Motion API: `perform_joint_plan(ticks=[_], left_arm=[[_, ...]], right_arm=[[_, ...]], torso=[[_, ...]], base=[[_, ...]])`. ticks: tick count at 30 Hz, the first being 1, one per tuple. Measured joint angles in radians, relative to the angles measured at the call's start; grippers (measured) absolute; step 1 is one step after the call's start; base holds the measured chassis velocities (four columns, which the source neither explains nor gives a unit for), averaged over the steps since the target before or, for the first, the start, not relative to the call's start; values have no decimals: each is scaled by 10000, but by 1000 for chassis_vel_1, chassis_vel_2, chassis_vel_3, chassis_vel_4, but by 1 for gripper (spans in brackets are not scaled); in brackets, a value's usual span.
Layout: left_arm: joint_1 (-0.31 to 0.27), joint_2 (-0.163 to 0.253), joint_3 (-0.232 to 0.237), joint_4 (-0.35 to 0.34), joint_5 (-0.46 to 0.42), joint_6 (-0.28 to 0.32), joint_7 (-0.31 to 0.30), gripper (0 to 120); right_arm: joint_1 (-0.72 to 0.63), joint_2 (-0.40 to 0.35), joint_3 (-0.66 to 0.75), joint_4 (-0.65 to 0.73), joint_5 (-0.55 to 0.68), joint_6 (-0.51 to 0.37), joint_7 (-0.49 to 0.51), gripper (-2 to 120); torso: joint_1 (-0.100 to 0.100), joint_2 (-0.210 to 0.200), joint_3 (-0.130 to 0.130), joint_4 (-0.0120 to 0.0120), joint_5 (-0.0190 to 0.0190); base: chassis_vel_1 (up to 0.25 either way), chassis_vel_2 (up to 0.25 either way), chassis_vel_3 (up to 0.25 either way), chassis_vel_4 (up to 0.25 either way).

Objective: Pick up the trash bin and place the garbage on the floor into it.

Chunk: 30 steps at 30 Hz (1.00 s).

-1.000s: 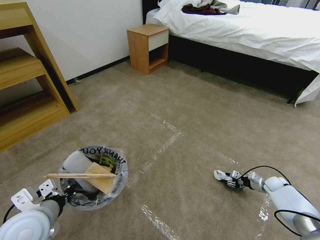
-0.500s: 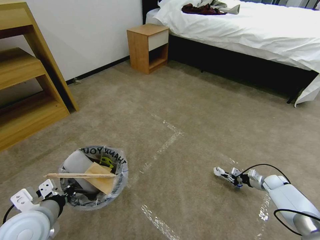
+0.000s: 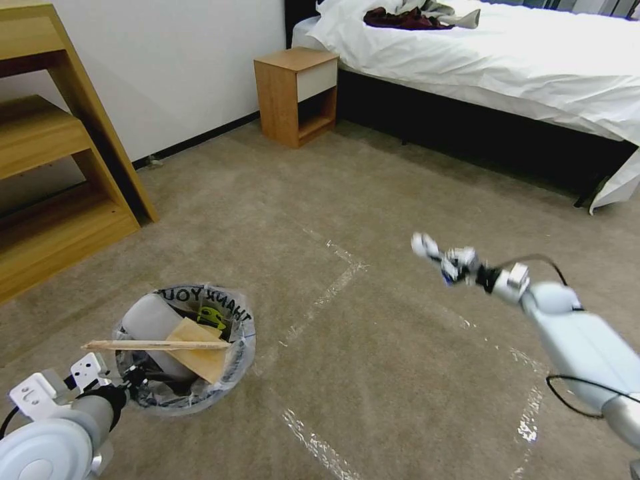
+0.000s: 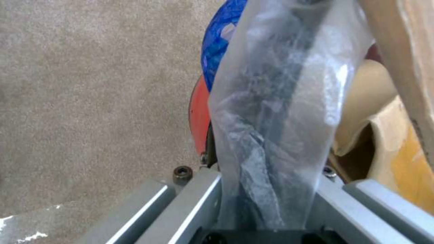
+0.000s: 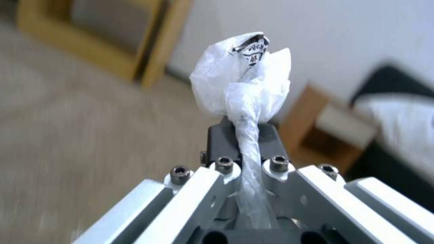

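The trash bin (image 3: pixel 180 347), red and blue with a clear "THANK YOU" bag, hangs at the lower left over the floor (image 3: pixel 373 373). My left gripper (image 3: pixel 137 381) is shut on its near rim, pinching bag and wall (image 4: pixel 271 135). Inside lie a white roll, a brown cardboard scrap (image 3: pixel 200 350) and a wooden stick (image 3: pixel 153 345) across the top. My right gripper (image 3: pixel 443 261) is raised above the carpet at mid-right, shut on a white plastic wad of garbage (image 5: pixel 242 81) that sticks out past its fingertips (image 3: pixel 421 244).
A wooden shelf unit (image 3: pixel 60 153) stands at the left. A small nightstand (image 3: pixel 297 93) sits by the wall, and a bed (image 3: pixel 507 60) with white sheets runs along the back right. Tape lines (image 3: pixel 327 287) cross the open carpet between bin and bed.
My right gripper has lifted off the carpet with the white wad, rising and swinging up. The bin and left gripper have shifted slightly.
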Motion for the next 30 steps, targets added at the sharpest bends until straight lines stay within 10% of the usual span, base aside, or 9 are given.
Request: perform_joint_plan(ticks=[13, 30], left_arm=[[47, -387, -32, -97, 36, -17, -2, 0], [68, -953, -18, -31, 342, -15, 88, 0]], right_arm=[[1375, 340, -2539, 4554, 2585, -1642, 1161, 0], [2647, 3474, -7012, 4526, 2351, -1742, 1537, 0]], torso=[[-1, 0, 0, -1, -2], [0, 0, 0, 4, -1]], base=[[0, 0, 0, 0], [0, 0, 0, 0]])
